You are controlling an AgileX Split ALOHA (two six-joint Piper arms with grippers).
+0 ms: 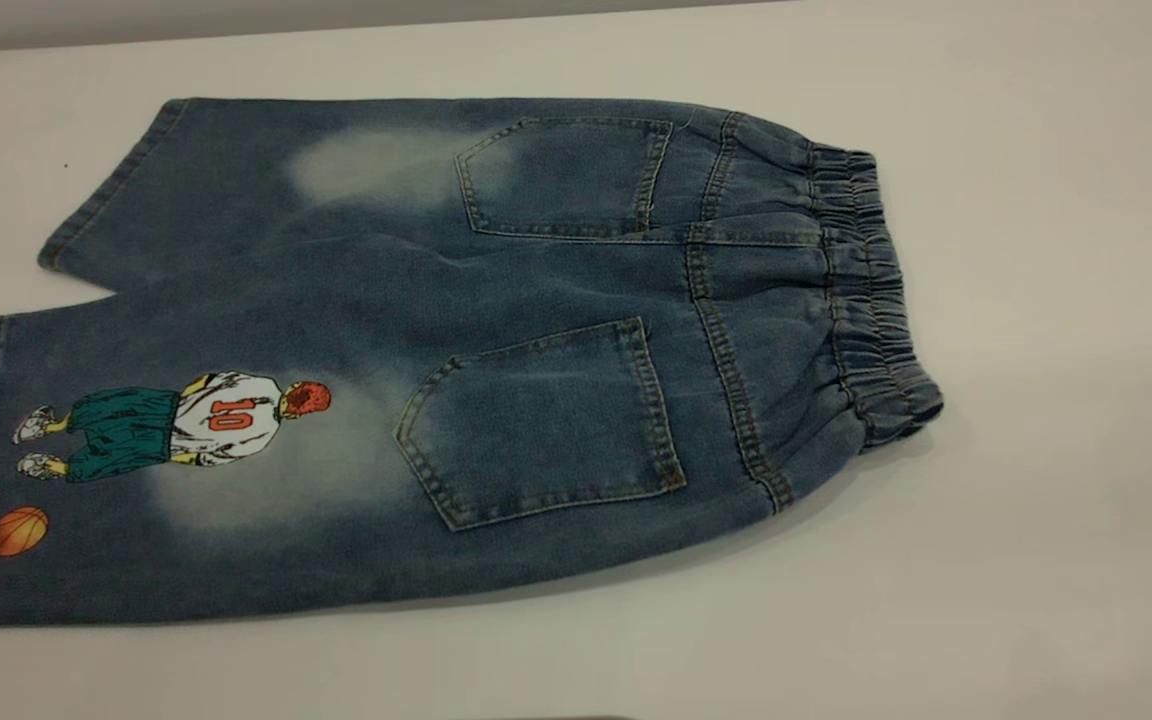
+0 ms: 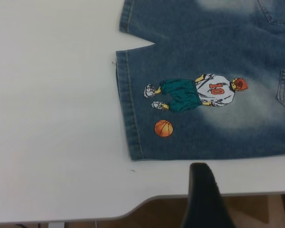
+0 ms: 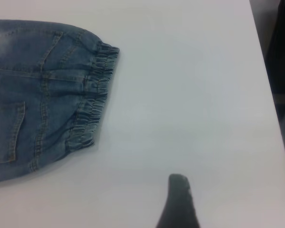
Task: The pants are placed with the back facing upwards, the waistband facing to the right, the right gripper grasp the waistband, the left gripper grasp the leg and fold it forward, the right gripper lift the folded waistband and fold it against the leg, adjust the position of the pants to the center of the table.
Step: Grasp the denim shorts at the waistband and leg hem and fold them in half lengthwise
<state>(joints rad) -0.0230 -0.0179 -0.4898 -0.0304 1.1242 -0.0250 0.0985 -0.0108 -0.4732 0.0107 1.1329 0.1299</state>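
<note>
Pants [image 1: 496, 360]: flat on the table [image 1: 1056, 300], back up, filling the frame's left and centre.
Waistband [image 1: 871, 290]: at right, ungrasped.
Leg [image 1: 166, 440]: printed one, lower left, ungrasped.
My right gripper [image 3: 178, 202]: over bare table apart from the waistband; opening cannot be told.
My left gripper [image 2: 204, 194]: near the leg hem; opening likewise unclear.
Risk: pinching only the top denim layer, so the fold drags unevenly.

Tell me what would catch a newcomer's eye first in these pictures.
The pants lie spread flat on the table, back pockets up. On the leg nearest the camera is a printed basketball player numbered 10, with an orange ball near the hem. The ruffled waistband is at the right end, and neither gripper touches the cloth.
</note>
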